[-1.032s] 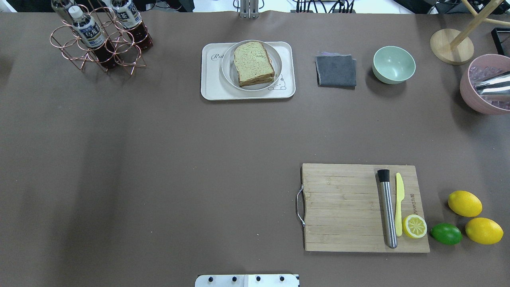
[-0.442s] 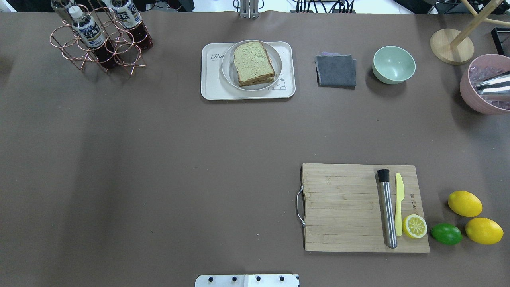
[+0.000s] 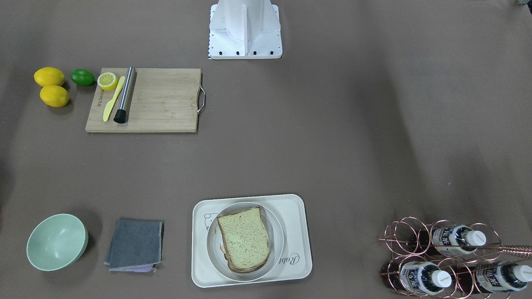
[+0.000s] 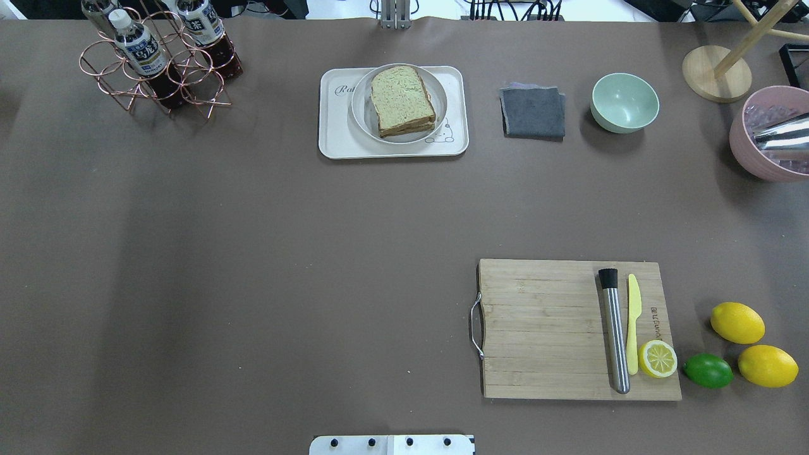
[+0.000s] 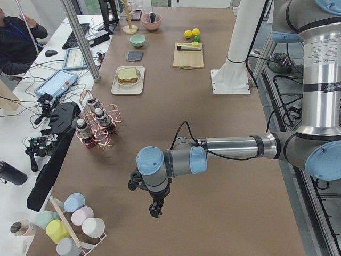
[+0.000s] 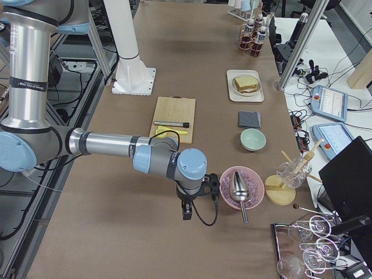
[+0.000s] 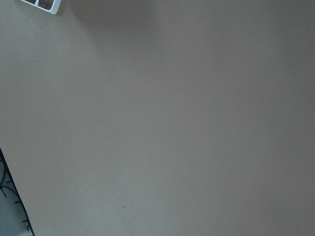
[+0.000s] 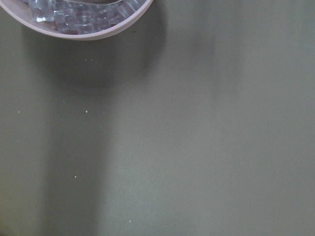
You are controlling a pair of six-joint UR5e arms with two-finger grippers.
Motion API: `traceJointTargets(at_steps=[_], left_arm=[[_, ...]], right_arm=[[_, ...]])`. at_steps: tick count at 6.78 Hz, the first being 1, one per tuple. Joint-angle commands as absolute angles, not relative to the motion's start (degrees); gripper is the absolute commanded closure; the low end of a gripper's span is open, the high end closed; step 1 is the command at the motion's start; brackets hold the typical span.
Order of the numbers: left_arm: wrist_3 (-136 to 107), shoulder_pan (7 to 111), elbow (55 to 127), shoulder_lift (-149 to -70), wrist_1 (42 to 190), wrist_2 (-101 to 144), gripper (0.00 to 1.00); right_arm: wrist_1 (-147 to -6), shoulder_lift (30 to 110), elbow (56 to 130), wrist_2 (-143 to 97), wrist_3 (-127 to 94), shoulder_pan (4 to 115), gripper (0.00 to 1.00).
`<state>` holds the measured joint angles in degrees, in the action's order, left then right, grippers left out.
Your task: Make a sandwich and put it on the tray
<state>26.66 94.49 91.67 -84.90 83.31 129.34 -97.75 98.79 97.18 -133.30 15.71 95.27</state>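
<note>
Unchanged since earlier: sandwich (image 4: 402,101) on plate (image 4: 360,115) in tray (image 4: 332,138) near far counter (image 4: 253,253) edge. Bare stretch between tray and board (image 4: 543,328). Left tool (image 5: 155,209), right tool (image 6: 186,214): open/closed can't tell.

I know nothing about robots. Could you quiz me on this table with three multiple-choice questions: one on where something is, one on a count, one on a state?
1. Where is the sandwich?
A: in the green bowl. B: on a plate on the tray. C: on the bare table.
2. How many whole lemons lie beside the board?
A: one. B: two. C: four.
3. The sandwich is:
A: stacked, one slice on top. B: split, slices side by side. C: lifted by fingers.

Answers:
1 B, the plate sits inside the tray's rim.
2 B, two yellow ones lie past the lime.
3 A, the top slice covers the one below.
</note>
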Motion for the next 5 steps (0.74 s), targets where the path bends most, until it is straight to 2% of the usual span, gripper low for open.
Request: traceJointTargets(at_steps=[1, 5], left_arm=[[22.27, 94.31, 89.83, -84.99, 81.58, 134.63, 0.01], [21.71, 94.31, 88.24, -84.9, 81.83, 133.86, 0.01]], right_arm=[[-97.91, 99.14, 96.94, -135.0, 15.64, 95.27, 0.0], [-97.65, 99.58, 96.59, -135.52, 15.82, 95.1, 0.0]])
